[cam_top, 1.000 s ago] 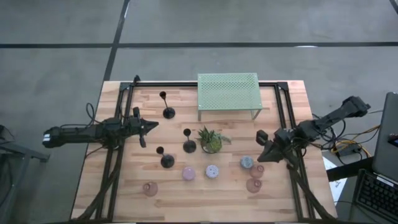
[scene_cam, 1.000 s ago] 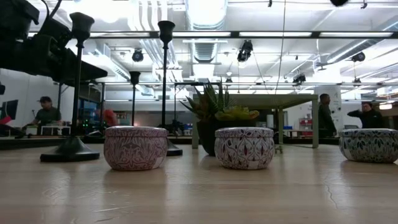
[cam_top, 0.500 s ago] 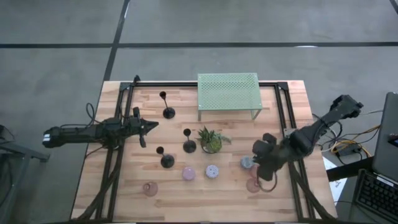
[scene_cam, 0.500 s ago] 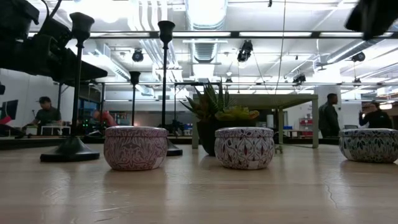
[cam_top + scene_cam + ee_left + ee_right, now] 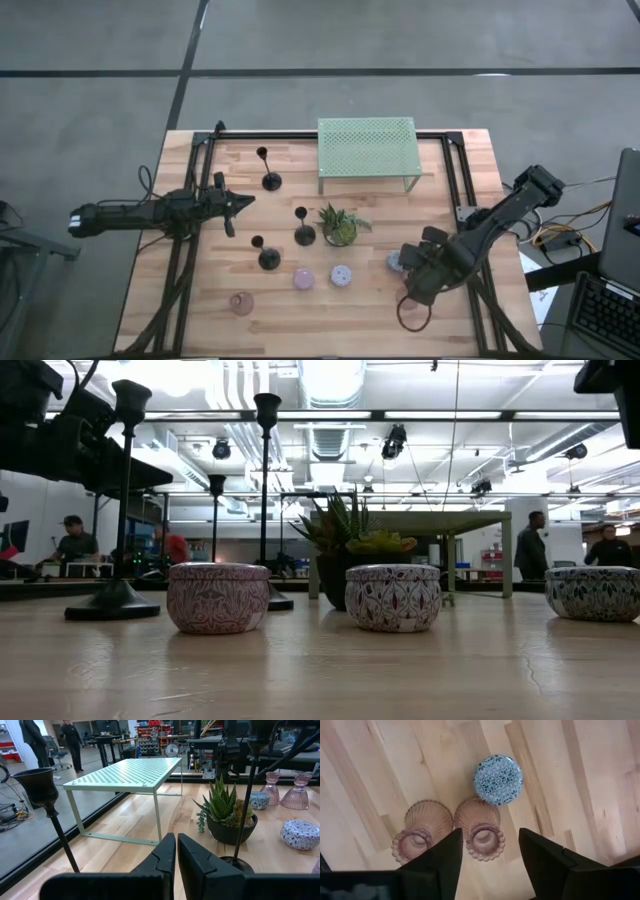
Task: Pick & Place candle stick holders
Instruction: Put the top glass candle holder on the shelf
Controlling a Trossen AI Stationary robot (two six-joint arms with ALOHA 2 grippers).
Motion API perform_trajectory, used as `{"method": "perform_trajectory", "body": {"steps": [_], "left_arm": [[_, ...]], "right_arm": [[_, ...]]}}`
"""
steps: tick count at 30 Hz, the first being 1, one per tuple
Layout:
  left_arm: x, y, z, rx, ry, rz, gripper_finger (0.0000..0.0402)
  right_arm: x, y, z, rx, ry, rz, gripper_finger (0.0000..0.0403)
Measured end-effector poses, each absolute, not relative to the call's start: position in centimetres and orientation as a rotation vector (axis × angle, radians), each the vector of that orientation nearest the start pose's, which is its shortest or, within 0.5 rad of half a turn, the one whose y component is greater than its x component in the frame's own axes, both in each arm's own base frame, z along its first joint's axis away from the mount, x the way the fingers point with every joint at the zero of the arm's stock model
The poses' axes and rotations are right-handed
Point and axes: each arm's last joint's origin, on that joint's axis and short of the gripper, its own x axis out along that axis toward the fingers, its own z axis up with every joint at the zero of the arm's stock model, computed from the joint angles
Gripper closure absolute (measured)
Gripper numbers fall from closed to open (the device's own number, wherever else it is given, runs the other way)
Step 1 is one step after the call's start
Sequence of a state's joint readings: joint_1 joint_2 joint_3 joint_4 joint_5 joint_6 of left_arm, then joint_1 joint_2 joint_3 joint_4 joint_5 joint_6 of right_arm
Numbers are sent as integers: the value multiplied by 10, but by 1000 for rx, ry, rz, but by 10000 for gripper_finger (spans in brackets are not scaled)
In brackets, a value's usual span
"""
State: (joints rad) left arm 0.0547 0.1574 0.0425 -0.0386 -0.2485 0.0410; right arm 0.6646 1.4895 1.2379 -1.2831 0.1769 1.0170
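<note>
Three black candlesticks [image 5: 270,180] [image 5: 304,235] [image 5: 268,258] stand on their round bases left of the plant. Small round holders lie along the near side: pink [image 5: 241,302], pink [image 5: 303,280], lilac [image 5: 341,274] and blue [image 5: 397,262]. My right gripper [image 5: 487,837] hangs open, pointing down over two pink ribbed glass holders [image 5: 417,837] [image 5: 481,832]. Its fingers stand on either side of the second holder, above it. The blue holder [image 5: 498,779] lies just beyond. My left gripper [image 5: 176,851] waits shut at the table's left.
A pale green mesh rack [image 5: 367,150] stands at the far middle. A small spiky plant [image 5: 340,226] sits in a dark pot in front of it. Black rails [image 5: 195,180] run along the table's left, right and far sides. People stand in the room behind.
My right gripper has come down closer to the table, with little shift sideways. It has tipped from level to pointing straight down, and now hangs over the two pink glass holders. No object has moved.
</note>
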Motion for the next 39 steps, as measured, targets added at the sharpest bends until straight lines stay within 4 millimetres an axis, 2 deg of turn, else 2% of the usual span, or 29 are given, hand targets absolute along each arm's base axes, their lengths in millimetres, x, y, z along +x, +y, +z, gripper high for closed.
{"method": "perform_trajectory", "body": {"steps": [3,8,16,29,39], "left_arm": [[104,13,162,56,160,299,378],[104,13,162,56,159,299,378],[104,13,162,56,160,299,378],[104,13,162,56,159,300,378],[104,13,162,56,160,299,378]], "right_arm": [[195,147,263,186,1413,-353,211],[175,132,257,254,1390,-388,211],[161,122,238,392,1326,-345,211],[163,124,217,390,1350,-399,216],[168,128,213,390,1349,-396,263]]}}
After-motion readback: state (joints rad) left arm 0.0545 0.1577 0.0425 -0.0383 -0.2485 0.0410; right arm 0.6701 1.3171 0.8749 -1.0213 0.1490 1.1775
